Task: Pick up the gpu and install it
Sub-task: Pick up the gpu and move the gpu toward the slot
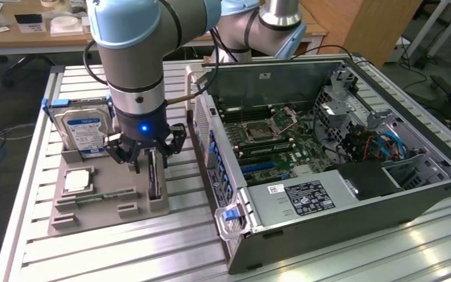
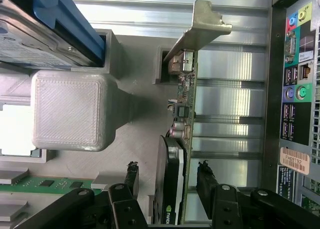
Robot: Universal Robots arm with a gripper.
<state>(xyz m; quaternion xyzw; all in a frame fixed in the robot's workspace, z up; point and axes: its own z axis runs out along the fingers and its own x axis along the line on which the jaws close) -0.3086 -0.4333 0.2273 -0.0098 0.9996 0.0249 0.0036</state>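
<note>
The gpu point(image 1: 154, 178) stands on its long edge in a slot of the grey holder point(image 1: 104, 218) beside the computer case. It is a thin dark card point(image 2: 183, 105) with a pale metal bracket point(image 2: 201, 25) at one end. My gripper point(image 1: 150, 157) hangs straight above it and is open. In the wrist view the gripper point(image 2: 168, 183) straddles the card, one of its black fingers point(image 2: 131, 180) on each side, with a small gap between each finger and the card. Nothing is held.
The open computer case point(image 1: 413, 194) lies on the exterior view's right, motherboard point(image 1: 272, 141) exposed, its port panel point(image 2: 296, 84) close to the gpu. The holder also carries a hard drive point(image 1: 84, 132), a square processor point(image 1: 78, 180) and a memory stick point(image 2: 47, 184).
</note>
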